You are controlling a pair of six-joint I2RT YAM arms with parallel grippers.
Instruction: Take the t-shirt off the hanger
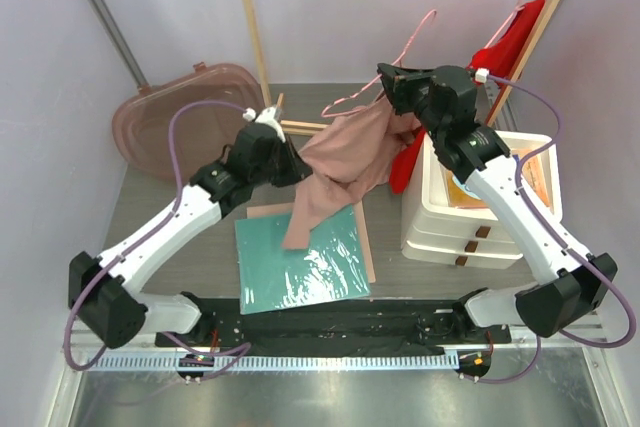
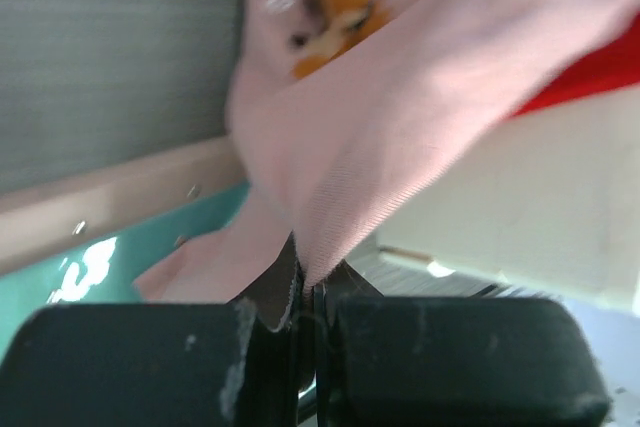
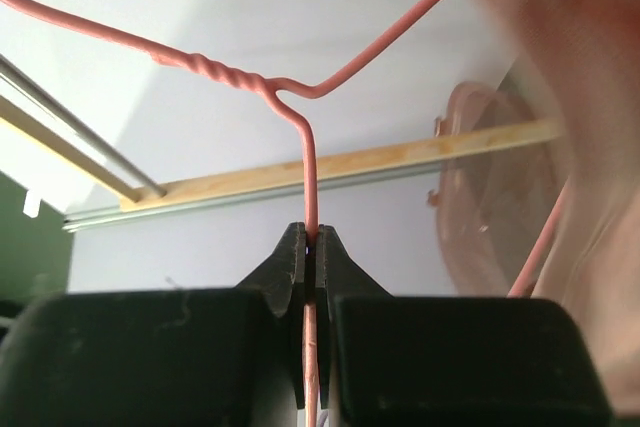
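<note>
A pale pink t-shirt [image 1: 345, 162] hangs stretched between the two arms in the top view. My left gripper [image 1: 290, 162] is shut on its left side, the cloth [image 2: 400, 137] pinched between the fingertips [image 2: 285, 292]. A pink wire hanger [image 1: 372, 82] sticks up above the shirt. My right gripper [image 1: 392, 82] is shut on it, its fingertips [image 3: 290, 262] clamping the hanger wire [image 3: 308, 177] just below the twisted neck. The shirt's lower end drapes down onto a teal sheet [image 1: 300, 262].
A white drawer unit [image 1: 480, 212] stands on the right, with red cloth [image 1: 505, 47] hanging behind it and beside it. A brownish plastic lid [image 1: 185, 117] leans at back left. A wooden frame post [image 1: 252, 22] and a rail rise behind.
</note>
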